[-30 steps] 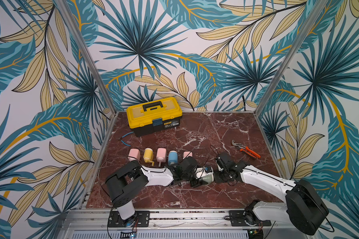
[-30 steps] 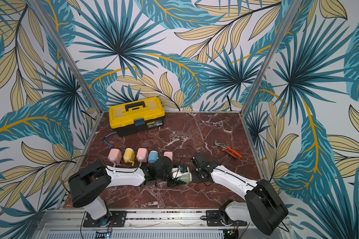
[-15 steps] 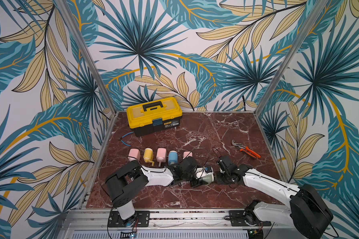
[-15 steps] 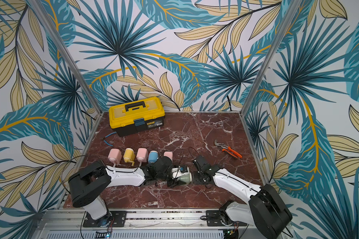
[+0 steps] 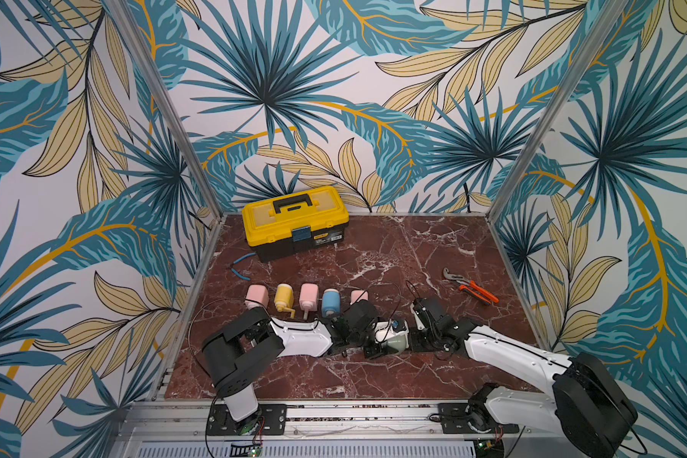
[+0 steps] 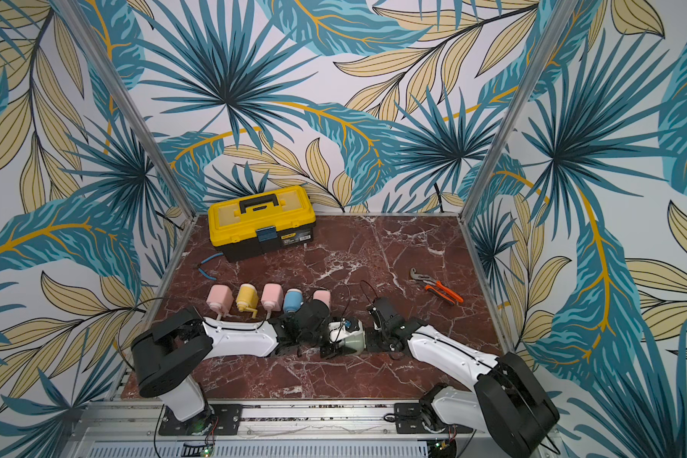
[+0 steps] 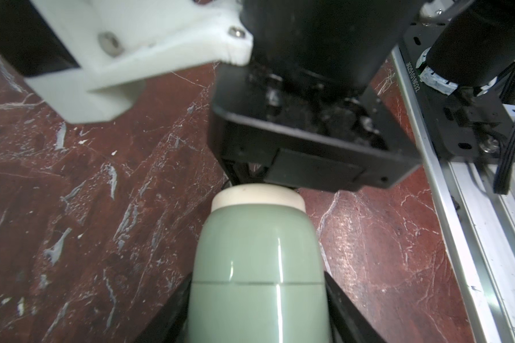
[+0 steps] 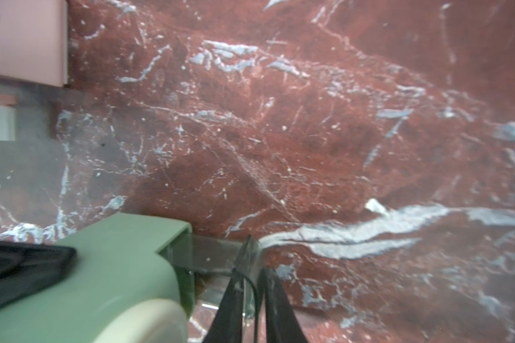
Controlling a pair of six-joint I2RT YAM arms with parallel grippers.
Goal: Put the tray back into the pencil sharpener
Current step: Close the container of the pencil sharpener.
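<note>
Take the pale green plastic pencil sharpener with a cream end cap (image 7: 257, 252) as the centre of the dial, with twelve o'clock at the back wall. It sits low over the near part of the red marble tabletop (image 5: 373, 257), between the two arms. The left gripper (image 7: 259, 314) reaches in from nine o'clock and is clamped on it, one black finger on each flank.

From three o'clock the right gripper (image 8: 252, 285) is pinched on the front lip of the clear plastic tray (image 8: 211, 252). The tray's far end is already inside the sharpener's slot, but a stretch of clear wall shows outside it. So I judge the task well along but unfinished. What remains is to push the tray towards nine o'clock until the lip sits flush, then let go.

Just beyond, from ten to eleven o'clock, stands a row of small pink, yellow and blue plastic sharpeners (image 5: 309, 295). The last pink one is close behind the left wrist, but off the line of the push, so I see nothing blocking it.

Farther out lie orange-handled pliers (image 5: 472, 289) at two o'clock and blue-handled cutters (image 5: 240, 265) at ten o'clock. A yellow and black plastic toolbox (image 5: 294, 222) stands by the back wall at eleven o'clock. All three are well apart from the work.
</note>
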